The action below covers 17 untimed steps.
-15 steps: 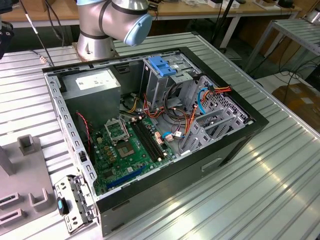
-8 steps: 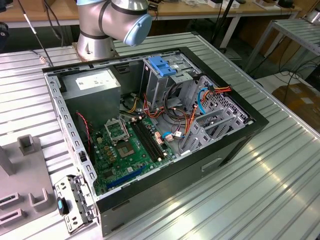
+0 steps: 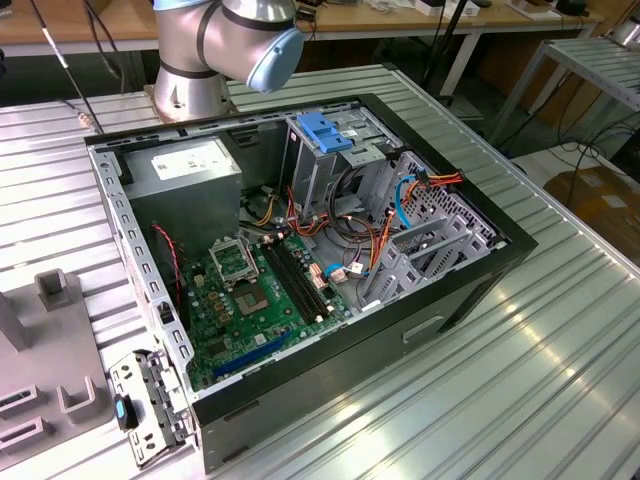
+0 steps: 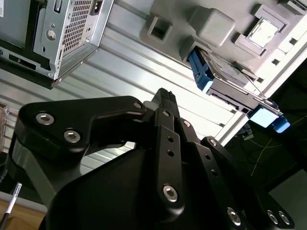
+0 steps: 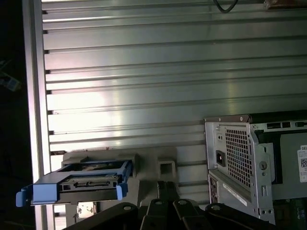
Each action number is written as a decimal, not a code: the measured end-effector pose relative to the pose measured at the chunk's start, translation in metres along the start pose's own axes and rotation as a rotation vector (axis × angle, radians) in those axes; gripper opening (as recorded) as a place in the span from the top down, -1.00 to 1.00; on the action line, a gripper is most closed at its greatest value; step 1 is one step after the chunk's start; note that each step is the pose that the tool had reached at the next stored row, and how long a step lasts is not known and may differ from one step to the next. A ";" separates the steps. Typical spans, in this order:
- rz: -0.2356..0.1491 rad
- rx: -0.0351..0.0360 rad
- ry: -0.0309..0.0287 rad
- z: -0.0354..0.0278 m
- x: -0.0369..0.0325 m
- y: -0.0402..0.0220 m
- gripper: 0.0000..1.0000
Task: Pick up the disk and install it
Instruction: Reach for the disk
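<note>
Now hanging above the table (image 5: pixel 144 72) with the fingers (image 4: pixel 165 103) pressed shut on nothing. Not touching the disk (image 5: pixel 91 182) yet. In the first wrist view, sits in a grey holder (image 5: pixel 168 155) on the table, well apart from the fingertips. Lies out ahead and off to one side, the side away from the computer case (image 5: pixel 240 158). Shows its short end with the plugs, with blue rails (image 5: pixel 41 191) on both sides, so probably runs the long way, pointing away from the fingers.
</note>
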<state>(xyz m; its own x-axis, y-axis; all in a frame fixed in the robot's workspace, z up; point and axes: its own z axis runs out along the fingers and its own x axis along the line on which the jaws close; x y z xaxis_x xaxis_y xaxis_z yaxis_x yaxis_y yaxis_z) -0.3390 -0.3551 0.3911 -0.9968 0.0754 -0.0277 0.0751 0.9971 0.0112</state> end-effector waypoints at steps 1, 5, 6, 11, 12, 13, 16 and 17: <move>0.000 0.0000 0.0000 -0.0001 0.0019 -0.0002 0.79; 0.000 0.0001 0.0001 -0.0003 0.0091 -0.0007 0.79; 0.000 0.0001 0.0001 -0.0003 0.0098 -0.0007 0.79; -0.001 0.0005 0.0087 -0.0003 0.0137 -0.0010 0.79; -0.005 0.0009 0.0133 -0.0002 0.0141 -0.0010 0.79; -0.010 0.0011 0.0176 0.0001 0.0143 -0.0011 0.79; -0.022 0.0015 0.0259 0.0016 0.0176 -0.0018 0.79; -0.024 0.0017 0.0276 0.0020 0.0190 -0.0020 0.79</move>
<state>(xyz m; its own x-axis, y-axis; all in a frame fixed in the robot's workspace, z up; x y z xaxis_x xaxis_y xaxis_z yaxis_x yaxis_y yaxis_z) -0.3580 -0.3556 0.3886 -0.9987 0.0515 -0.0004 0.0515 0.9986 0.0091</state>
